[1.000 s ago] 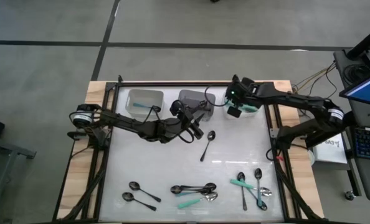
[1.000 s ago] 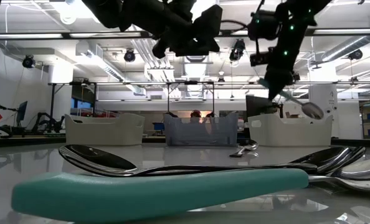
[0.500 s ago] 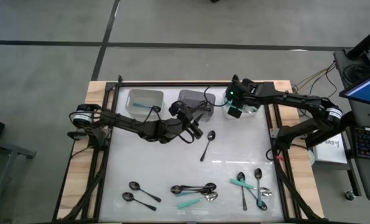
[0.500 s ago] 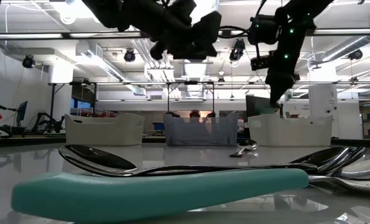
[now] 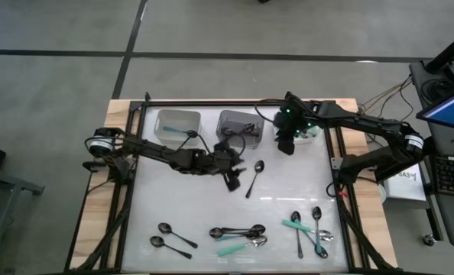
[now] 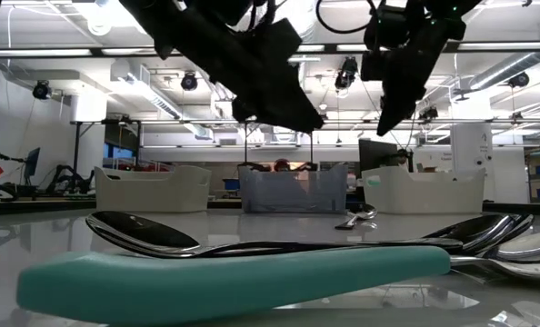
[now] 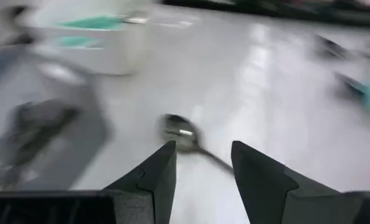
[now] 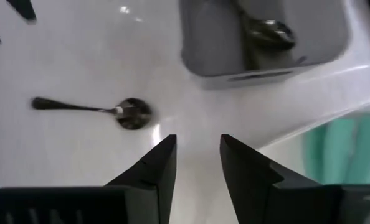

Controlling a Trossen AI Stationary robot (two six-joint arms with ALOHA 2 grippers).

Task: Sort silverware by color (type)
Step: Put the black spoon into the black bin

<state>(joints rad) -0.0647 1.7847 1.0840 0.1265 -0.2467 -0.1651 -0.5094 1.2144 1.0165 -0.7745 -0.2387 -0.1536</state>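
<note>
Left end effector (image 5: 233, 182) open, empty, right end effector (image 5: 285, 145) likewise, three bins (image 5: 239, 122), one black spoon (image 5: 254, 177) midtable

The left arm reached in from the table's left edge toward the middle, its left gripper (image 5: 232, 181) held well above the table, fingers (image 7: 152, 176) parted with nothing between them. The right arm stretched from the right side toward the far edge, its right gripper (image 5: 285, 143) raised, fingers (image 8: 155, 167) likewise apart and empty.
</note>
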